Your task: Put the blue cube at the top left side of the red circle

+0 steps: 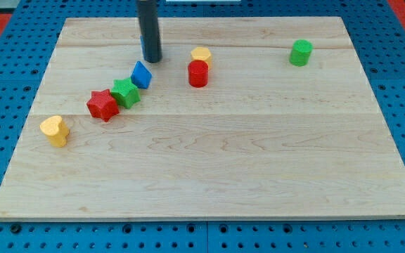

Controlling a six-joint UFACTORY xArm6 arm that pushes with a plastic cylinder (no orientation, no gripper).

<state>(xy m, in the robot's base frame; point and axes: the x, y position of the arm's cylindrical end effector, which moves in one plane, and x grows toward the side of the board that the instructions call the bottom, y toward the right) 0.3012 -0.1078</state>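
My tip rests on the wooden board near the view's top, left of centre. A sliver of a blue block shows at the rod's left edge; the rod hides the rest, so I cannot tell its shape. The red circle stands to the right of my tip and slightly lower, about a block's width away. A second blue block, with a pointed top, lies just below and left of my tip.
A yellow hexagon-like block touches the red circle's top side. A green star and a red star run in a diagonal down-left from the pointed blue block. A yellow heart sits at the left. A green cylinder stands at the top right.
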